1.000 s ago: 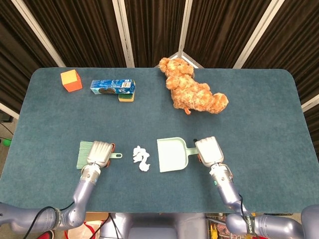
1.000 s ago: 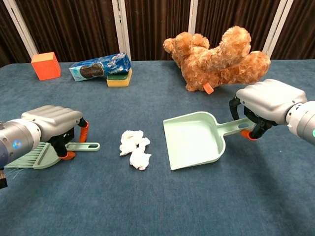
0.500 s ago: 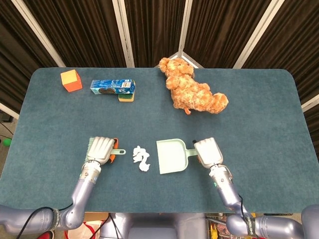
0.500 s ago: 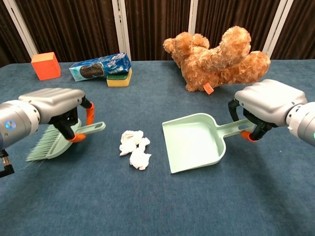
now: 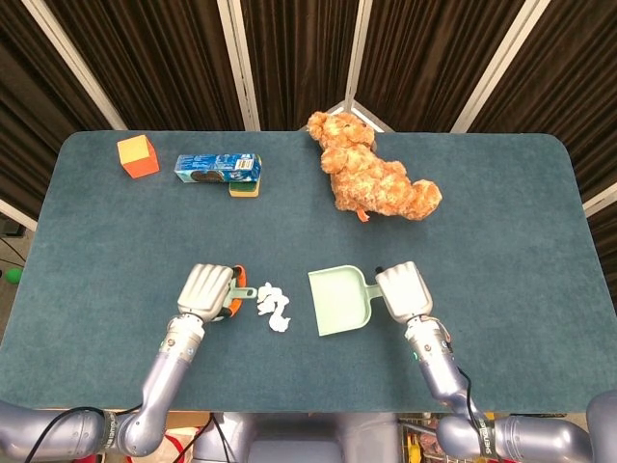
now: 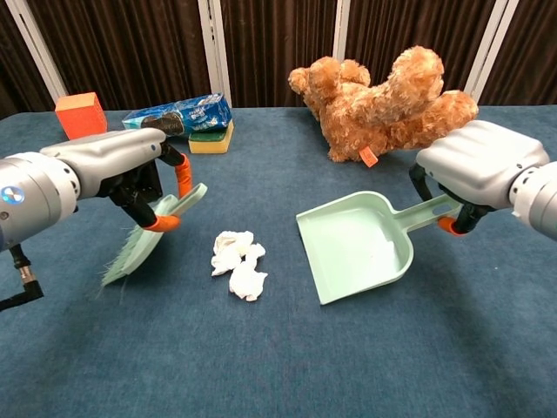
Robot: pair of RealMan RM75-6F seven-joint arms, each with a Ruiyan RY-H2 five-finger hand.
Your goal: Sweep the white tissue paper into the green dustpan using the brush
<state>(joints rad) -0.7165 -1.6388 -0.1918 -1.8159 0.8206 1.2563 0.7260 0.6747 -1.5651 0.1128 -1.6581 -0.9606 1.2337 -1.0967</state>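
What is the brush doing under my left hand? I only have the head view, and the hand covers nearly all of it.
Observer: From the chest view, the left hand holds the brush slanted, handle up and bristles pointing down, on the side away from the tissue paper.
Operator: Are the bristles on the table?
Observer: The tips sit close to the table, but I cannot tell whether they touch.
Operator: Is the dustpan flat?
Observer: It looks tipped. The right hand holds the handle end raised, with the dustpan sloping down to its open lip, which faces the tissue.
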